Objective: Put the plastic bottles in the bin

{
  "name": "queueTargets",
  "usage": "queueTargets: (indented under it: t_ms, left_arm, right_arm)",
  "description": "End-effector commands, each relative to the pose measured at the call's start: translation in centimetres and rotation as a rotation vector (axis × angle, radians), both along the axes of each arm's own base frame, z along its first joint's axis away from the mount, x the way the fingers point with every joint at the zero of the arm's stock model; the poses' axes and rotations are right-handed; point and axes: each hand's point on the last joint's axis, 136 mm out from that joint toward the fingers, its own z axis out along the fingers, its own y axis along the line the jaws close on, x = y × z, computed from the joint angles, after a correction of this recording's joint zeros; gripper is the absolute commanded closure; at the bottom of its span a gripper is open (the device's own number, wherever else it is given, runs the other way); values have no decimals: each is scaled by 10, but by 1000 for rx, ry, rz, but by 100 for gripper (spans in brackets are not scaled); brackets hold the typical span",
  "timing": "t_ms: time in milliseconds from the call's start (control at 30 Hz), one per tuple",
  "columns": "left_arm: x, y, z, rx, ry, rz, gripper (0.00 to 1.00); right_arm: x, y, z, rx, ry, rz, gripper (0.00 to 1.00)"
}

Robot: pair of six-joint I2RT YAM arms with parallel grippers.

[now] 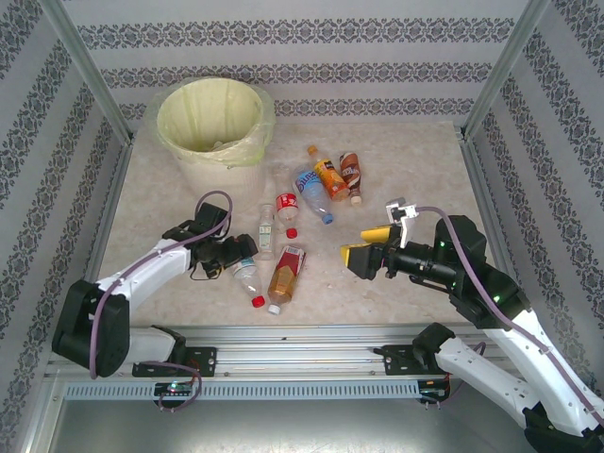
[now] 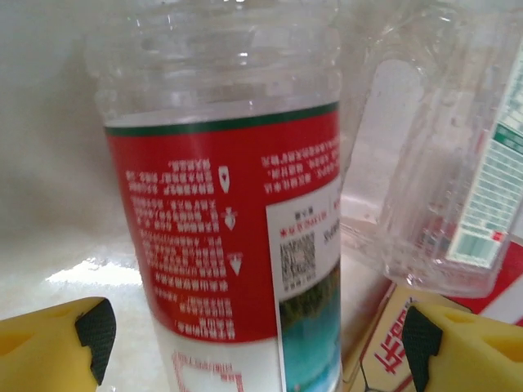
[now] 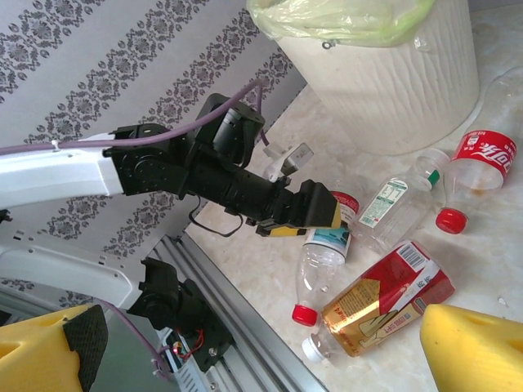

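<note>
A pale marbled table [image 1: 425,160], closed in by grey patterned walls, was recorded. The bin [image 1: 222,175] stood at its far left, at 11 o'clock in the top view. The plastic bottles [image 1: 311,184] lay loose on their sides around mid-table. The left gripper [image 1: 236,253] was set over a clear red-labelled bottle [image 1: 249,283]. In the left wrist view its black pads [image 2: 94,331] were seen spread to either side of the label. A gap was left at each flank, so nothing was pinched yet. The bottle's long axis ran from 11 to 5 o'clock, with its red cap [image 1: 258,302] at the 5 o'clock end, and the jaws lay across that axis. From this gripper the bin lay at about 12 o'clock, well apart. The left arm was judged the nearer one for both bottle and bin. The right gripper [image 1: 363,247] hung at 3 o'clock of the cluster, spread wide and empty. A brown tea bottle [image 1: 286,274] lay just beside the target at 3 o'clock. It was judged liable to be nudged during a lift. The target's base was hidden under the gripper from above, and its cap and base were cut off in the left wrist view. The bin's contents could not be made out.
</note>
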Motion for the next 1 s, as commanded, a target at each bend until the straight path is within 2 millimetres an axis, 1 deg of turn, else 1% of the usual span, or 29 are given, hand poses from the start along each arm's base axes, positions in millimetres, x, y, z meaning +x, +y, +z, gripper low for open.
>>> queueTargets:
  t_ms: [0, 333, 433, 567, 700, 733, 800, 967]
  left_arm:
    - [6, -7, -7, -22, -8, -1, 10]
    - [3, -4, -24, 1, 19, 0, 21]
    - [3, -4, -23, 1, 14, 0, 26]
    - [5, -3, -18, 8, -3, 0, 30]
    - [4, 1, -6, 29, -23, -12, 33]
    - [4, 3, 0, 37, -36, -16, 33]
    - [5, 6, 18, 55, -81, -36, 34]
    - [3, 2, 48, 40, -146, -118, 35]
  right_arm:
    - [-1, 0, 6, -9, -34, 4, 2]
    - [-1, -3, 1, -17, -30, -10, 2]
    - [-1, -4, 1, -16, -32, -14, 2]
    - [-3, -6, 1, -14, -35, -20, 2]
    - [-4, -8, 1, -12, -37, -27, 2]
    - [-4, -9, 1, -12, -37, -29, 2]
    - [-5, -10, 5, -3, -50, -33, 2]
    - [-6, -13, 19, 39, -97, -51, 2]
